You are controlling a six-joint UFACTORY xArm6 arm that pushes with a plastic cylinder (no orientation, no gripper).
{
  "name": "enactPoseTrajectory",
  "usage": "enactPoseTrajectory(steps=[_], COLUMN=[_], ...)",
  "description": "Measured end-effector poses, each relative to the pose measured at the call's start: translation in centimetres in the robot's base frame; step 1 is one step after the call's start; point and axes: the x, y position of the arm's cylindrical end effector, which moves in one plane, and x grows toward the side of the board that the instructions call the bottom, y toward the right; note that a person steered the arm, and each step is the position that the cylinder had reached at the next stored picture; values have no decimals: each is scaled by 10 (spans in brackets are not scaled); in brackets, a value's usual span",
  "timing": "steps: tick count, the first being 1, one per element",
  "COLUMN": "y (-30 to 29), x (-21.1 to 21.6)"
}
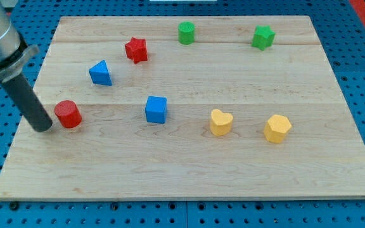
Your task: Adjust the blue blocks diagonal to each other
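Observation:
A blue triangular block [100, 73] lies at the board's upper left. A blue cube [156, 109] lies below and to its right, near the board's middle. My tip [44, 128] rests on the board at the left edge, just left of a red cylinder [68, 114], close to it or touching. The tip is well left of the blue cube and below-left of the blue triangular block.
A red star block [135, 49] sits above-right of the blue triangular block. A green cylinder [186, 32] and a green star block [263, 37] lie near the top. A yellow heart block [220, 122] and a yellow hexagonal block [277, 128] lie at the right. The wooden board [189, 177] sits on a blue pegboard.

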Motion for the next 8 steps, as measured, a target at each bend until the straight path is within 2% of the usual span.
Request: enactPoseTrajectory(steps=[1,2,3,4,5,6,8], y=[32,29,-48,-7,72,125,147], x=[-4,-7,-6,-60,-75,-85,-123])
